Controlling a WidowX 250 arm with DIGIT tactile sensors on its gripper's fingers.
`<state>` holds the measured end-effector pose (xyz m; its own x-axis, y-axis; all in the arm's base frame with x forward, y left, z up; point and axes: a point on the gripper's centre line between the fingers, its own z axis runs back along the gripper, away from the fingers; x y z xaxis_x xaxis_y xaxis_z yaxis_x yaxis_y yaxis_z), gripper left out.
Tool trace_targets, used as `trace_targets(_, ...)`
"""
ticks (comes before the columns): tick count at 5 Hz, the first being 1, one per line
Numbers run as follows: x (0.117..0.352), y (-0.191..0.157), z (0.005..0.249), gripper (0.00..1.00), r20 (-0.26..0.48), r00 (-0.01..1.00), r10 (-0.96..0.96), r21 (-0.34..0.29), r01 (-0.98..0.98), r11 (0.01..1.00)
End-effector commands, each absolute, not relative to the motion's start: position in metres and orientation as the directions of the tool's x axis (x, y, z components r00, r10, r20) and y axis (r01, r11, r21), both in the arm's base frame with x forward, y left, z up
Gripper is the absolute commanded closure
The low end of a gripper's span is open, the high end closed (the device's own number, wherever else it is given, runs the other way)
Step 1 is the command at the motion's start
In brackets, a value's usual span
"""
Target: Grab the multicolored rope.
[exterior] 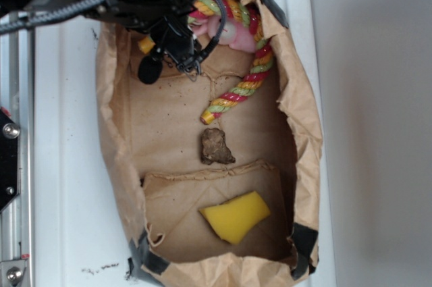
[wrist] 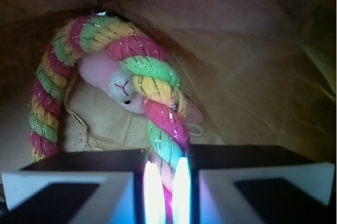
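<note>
Gripper [wrist: 164,192] around multicolored rope [wrist: 158,108] inside paper bag [exterior: 307,138].

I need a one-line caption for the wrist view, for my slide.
The hand closes on the multicolored rope, which arches over a pink plush animal inside a brown paper bag.

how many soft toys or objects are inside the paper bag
4: the multicolored rope curving along the top right, the pink plush animal tucked under its arch, a brown lump mid-bag, and the yellow sponge near the bottom. The arm may hide more.
</note>
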<state>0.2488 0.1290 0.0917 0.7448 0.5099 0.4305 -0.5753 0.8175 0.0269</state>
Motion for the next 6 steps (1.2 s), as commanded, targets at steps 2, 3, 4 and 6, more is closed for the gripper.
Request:
trace_targets(2, 0.269, 0.101, 0.175, 1.00, 0.405, 0.870, 0.282, -0.078, -0.275, 0.958)
trace_targets(3, 0.271, 0.088, 0.200, 1.00, 0.379, 0.898, 0.222, -0.025, -0.230, 0.973)
trace_targets(4, 0.269, 0.070, 0.212, 1.00, 0.369, 0.912, 0.179, -0.029, -0.181, 0.983)
trace_targets(6, 0.272, 0.030, 0.215, 1.00, 0.345, 0.936, 0.068, 0.026, -0.082, 0.996)
